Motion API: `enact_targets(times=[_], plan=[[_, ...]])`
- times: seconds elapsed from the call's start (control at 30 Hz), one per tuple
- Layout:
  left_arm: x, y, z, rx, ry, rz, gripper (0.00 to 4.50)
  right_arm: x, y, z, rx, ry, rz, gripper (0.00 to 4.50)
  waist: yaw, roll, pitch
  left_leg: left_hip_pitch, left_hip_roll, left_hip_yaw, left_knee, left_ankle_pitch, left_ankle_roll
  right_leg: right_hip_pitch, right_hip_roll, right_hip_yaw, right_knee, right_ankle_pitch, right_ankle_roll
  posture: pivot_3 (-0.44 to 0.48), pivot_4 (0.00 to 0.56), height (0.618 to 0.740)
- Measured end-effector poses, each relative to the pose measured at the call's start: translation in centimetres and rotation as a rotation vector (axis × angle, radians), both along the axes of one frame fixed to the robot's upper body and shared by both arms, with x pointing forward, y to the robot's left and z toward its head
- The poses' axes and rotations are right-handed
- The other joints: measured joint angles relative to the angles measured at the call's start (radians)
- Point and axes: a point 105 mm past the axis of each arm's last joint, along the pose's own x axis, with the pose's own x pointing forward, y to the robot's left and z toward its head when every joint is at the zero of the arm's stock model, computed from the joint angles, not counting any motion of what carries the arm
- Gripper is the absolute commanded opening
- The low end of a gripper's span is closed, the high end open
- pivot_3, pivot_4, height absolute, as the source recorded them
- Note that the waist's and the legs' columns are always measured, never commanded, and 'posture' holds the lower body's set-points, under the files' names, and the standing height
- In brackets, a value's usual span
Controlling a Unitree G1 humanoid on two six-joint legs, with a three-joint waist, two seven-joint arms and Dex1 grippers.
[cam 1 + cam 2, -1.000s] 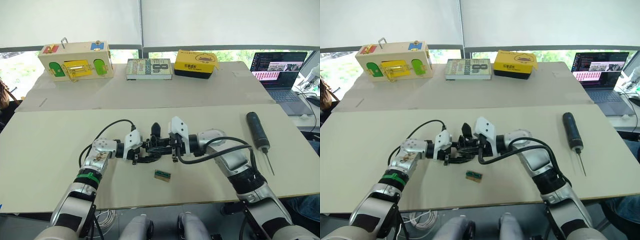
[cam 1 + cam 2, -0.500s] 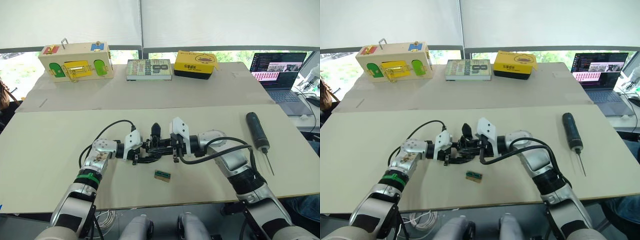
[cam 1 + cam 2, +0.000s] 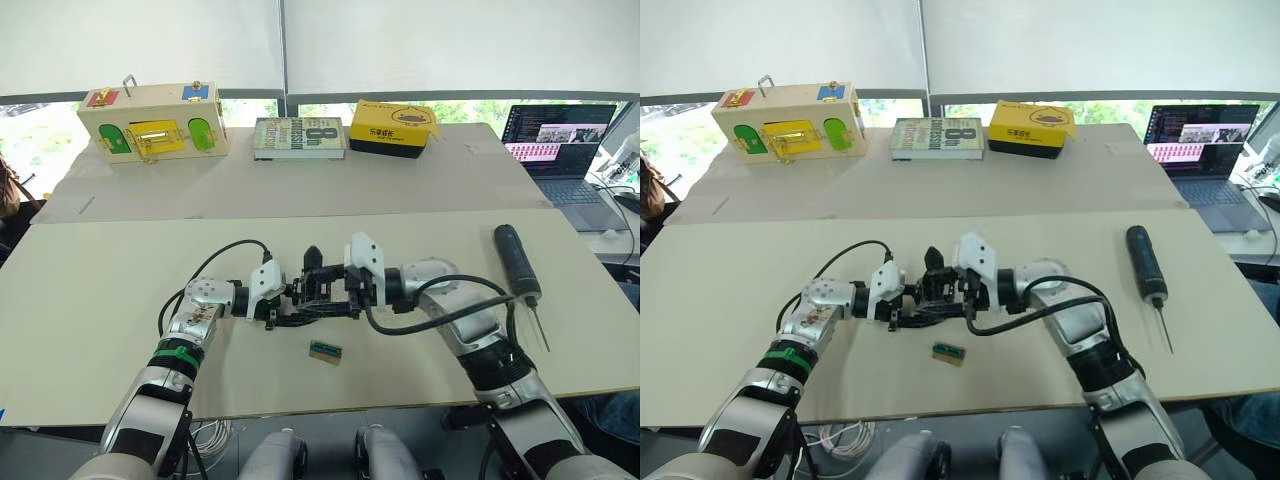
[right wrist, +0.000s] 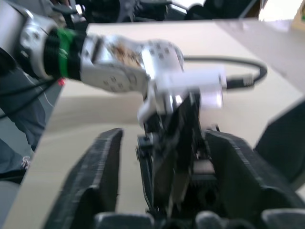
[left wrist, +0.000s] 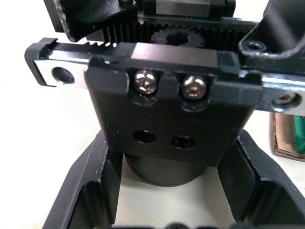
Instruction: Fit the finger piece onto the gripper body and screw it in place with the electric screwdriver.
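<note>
Two desks fill your head views: the pale near desk [image 3: 90, 320] where the arms work, and a far one carrying a wooden latch box [image 3: 152, 120], a book [image 3: 298, 137] and a yellow case [image 3: 392, 127]. A laptop [image 3: 556, 140] sits open at the far right.

On the near desk, at the right and well apart from both arms, you see the electric screwdriver [image 3: 517, 263] lying flat, its thin bit pointing toward the near edge.

At the middle of the near desk your two arms meet. The left tool [image 3: 283, 304] reaches in from the left; in its wrist view you see its fingers [image 5: 97, 191] on either side of the round base of the gripper body [image 5: 169, 129], but you cannot tell whether they press on it. The right tool [image 3: 340, 297] comes in from the right, and in its wrist view the fingers [image 4: 102, 176] stand spread on either side of the same black mechanism, with daylight showing beside it.

The gripper body [image 3: 318, 290] sits between the two tools, with the finger piece [image 3: 312, 256] rising as a dark point from its top.

Just nearer you, apart from the tools, a tiny green-topped block [image 3: 324, 351] lies on the desk
</note>
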Motion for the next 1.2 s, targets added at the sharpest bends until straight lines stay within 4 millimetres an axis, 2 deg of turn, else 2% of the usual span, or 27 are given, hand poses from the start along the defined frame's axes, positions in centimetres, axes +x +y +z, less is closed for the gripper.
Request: enact_targets(times=[0.03, 0.17, 0.23, 0.3, 0.33, 0.5, 0.63, 0.7, 0.87, 0.9, 0.97, 1.07, 1.2], plan=[[0.0, 0.0, 0.0, 0.000, 0.000, 0.001, 2.29, -0.1, 0.0, 0.1, 0.005, -0.003, 0.006, 4.48, 0.000, 0.000, 0.000, 0.000, 0.000, 0.000, 0.000, 0.000, 0.000, 0.000, 0.000, 0.000, 0.000, 0.000, 0.000, 0.000, 0.150, 0.740], [0.0, 0.0, -0.1, -0.002, 0.001, 0.003, 2.29, -0.6, -0.1, 0.7, 0.038, -0.007, 0.037, 4.48, 0.001, 0.000, 0.000, 0.000, 0.000, 0.000, 0.000, 0.000, 0.000, 0.000, 0.000, 0.000, 0.000, 0.000, 0.000, 0.000, 0.150, 0.740], [0.1, 0.0, -0.1, -0.004, 0.007, 0.010, 3.36, -1.1, -0.2, 1.7, 0.083, -0.030, 0.057, 4.50, 0.002, 0.000, 0.000, 0.000, 0.000, 0.000, -0.001, 0.000, 0.000, 0.000, 0.000, 0.000, 0.000, 0.000, 0.000, 0.000, 0.150, 0.740], [0.1, 0.0, -0.3, 0.000, 0.015, 0.022, 4.23, -1.7, -0.3, 2.7, 0.122, -0.058, 0.081, 4.50, 0.004, 0.000, 0.000, 0.000, 0.000, 0.000, -0.001, 0.000, 0.000, 0.000, 0.000, 0.000, 0.000, 0.000, 0.000, 0.000, 0.150, 0.740], [0.2, 0.0, -0.3, -0.001, 0.013, 0.026, 4.46, -1.9, -0.4, 3.2, 0.134, -0.075, 0.084, 4.50, 0.005, 0.000, 0.000, 0.000, 0.000, 0.000, -0.001, 0.000, 0.000, 0.000, 0.000, 0.000, 0.000, 0.000, 0.000, 0.000, 0.150, 0.740], [0.3, 0.4, -0.3, -0.007, -0.011, 0.049, 4.46, -2.5, -0.9, 4.9, 0.183, -0.140, 0.089, 4.50, 0.005, 0.000, 0.000, 0.001, 0.000, 0.000, -0.001, -0.001, -0.001, 0.000, 0.000, 0.000, 0.000, -0.001, 0.001, 0.000, 0.150, 0.740], [-0.7, 2.2, -0.2, -0.012, -0.019, 0.057, 4.46, -3.4, -2.9, 5.8, 0.193, -0.193, 0.042, 4.50, -0.010, 0.000, 0.000, 0.001, 0.001, 0.000, -0.006, 0.000, 0.000, 0.000, -0.002, 0.003, 0.000, -0.001, 0.000, 0.000, 0.150, 0.740], [-1.4, 3.8, -0.1, -0.014, -0.002, 0.073, 4.46, -3.6, -4.7, 6.1, 0.201, -0.198, -0.034, 4.50, -0.018, 0.000, 0.000, 0.001, 0.001, 0.000, -0.010, 0.001, 0.000, -0.002, -0.003, 0.003, 0.000, -0.003, -0.003, 0.000, 0.150, 0.740], [-3.2, 8.6, 0.6, -0.030, 0.047, 0.180, 4.46, -4.0, -10.9, 6.0, 0.189, -0.189, -0.319, 4.50, -0.015, 0.001, 0.001, 0.000, 0.004, -0.002, -0.013, -0.001, -0.002, -0.004, -0.001, 0.002, 0.000, -0.006, -0.009, 0.000, 0.150, 0.740], [-3.5, 9.2, 0.6, -0.031, 0.055, 0.192, 4.46, -4.3, -11.8, 5.8, 0.180, -0.184, -0.358, 4.50, -0.011, 0.001, 0.001, 0.000, 0.004, -0.002, -0.013, -0.001, -0.002, -0.004, -0.002, 0.002, 0.000, -0.007, -0.009, 0.000, 0.150, 0.740], [-4.5, 10.2, 1.4, -0.061, 0.065, 0.199, 4.46, -5.4, -15.1, 4.4, 0.132, -0.152, -0.506, 4.50, 0.004, 0.000, 0.002, -0.002, 0.004, -0.004, -0.013, -0.001, -0.002, -0.003, -0.002, 0.002, -0.002, -0.008, -0.008, 0.000, 0.150, 0.740], [-5.0, 10.9, 4.1, -0.115, 0.050, 0.198, 4.46, -7.1, -20.0, 3.0, 0.092, -0.116, -0.739, 4.50, 0.026, 0.000, 0.003, -0.004, 0.002, -0.003, -0.010, -0.002, -0.001, -0.003, -0.006, 0.002, -0.002, -0.008, -0.006, 0.000, 0.150, 0.740], [-5.2, 10.1, 8.1, -0.216, 0.026, 0.169, 4.46, -10.1, -24.5, 1.6, 0.102, -0.096, -0.996, 4.50, 0.038, 0.000, 0.004, -0.003, 0.001, -0.003, -0.010, -0.006, -0.009, 0.000, -0.008, 0.001, -0.003, -0.014, 0.004, 0.000, 0.150, 0.740]])
